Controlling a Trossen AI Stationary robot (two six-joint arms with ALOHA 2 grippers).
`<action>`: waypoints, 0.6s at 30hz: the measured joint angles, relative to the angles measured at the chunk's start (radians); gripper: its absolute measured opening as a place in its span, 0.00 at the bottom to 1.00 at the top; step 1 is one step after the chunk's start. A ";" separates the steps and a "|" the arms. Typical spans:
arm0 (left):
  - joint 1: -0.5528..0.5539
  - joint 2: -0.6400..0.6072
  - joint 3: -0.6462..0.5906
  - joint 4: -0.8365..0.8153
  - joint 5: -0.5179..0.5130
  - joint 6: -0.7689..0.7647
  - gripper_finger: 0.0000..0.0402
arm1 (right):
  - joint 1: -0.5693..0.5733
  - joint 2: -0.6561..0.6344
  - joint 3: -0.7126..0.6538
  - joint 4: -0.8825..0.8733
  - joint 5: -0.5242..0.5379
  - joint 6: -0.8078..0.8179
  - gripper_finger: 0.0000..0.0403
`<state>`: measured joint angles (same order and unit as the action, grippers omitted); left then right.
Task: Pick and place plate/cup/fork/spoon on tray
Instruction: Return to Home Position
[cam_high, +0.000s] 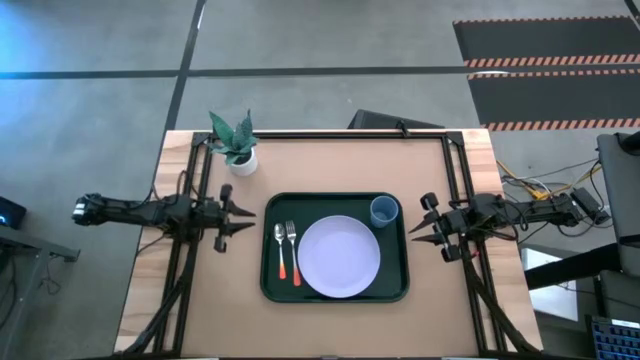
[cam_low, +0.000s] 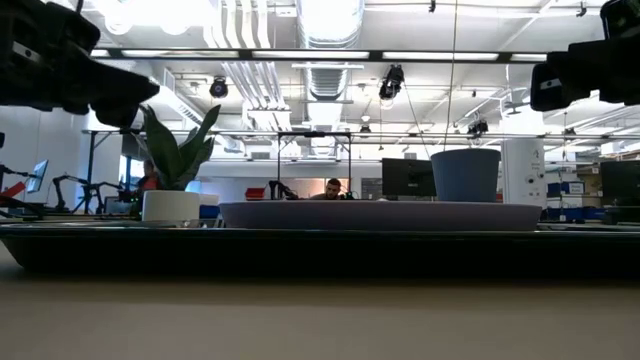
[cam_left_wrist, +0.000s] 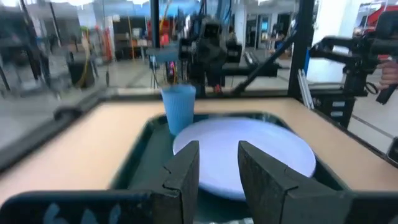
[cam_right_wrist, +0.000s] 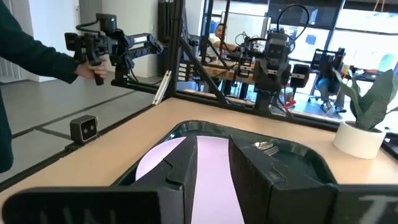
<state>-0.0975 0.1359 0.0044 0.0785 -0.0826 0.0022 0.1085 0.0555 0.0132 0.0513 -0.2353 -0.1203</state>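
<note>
The plate (cam_high: 340, 257), cup (cam_high: 384, 211), fork (cam_high: 293, 250) and spoon (cam_high: 281, 250) all sit on the tray (cam_high: 270, 285). It lies between the left end effector (cam_high: 243, 220) and right end effector (cam_high: 420, 230), both spread apart, holding nothing

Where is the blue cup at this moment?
In the high view the cup stands upright inside the tray, in its upper right corner as pictured, close beside the plate.
</note>
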 joint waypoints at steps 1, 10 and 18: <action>0.000 -0.003 0.000 0.019 0.000 0.023 0.23 | 0.000 -0.001 0.000 0.006 0.000 -0.011 0.20; 0.000 -0.034 0.000 0.034 -0.039 0.091 0.23 | -0.001 -0.001 0.000 0.026 0.069 -0.043 0.20; 0.018 -0.048 0.000 0.032 -0.029 0.116 0.23 | -0.050 -0.001 0.000 0.010 0.078 -0.037 0.20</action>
<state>-0.0791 0.0877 0.0044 0.1110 -0.1116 0.1183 0.0581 0.0547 0.0135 0.0612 -0.1577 -0.1574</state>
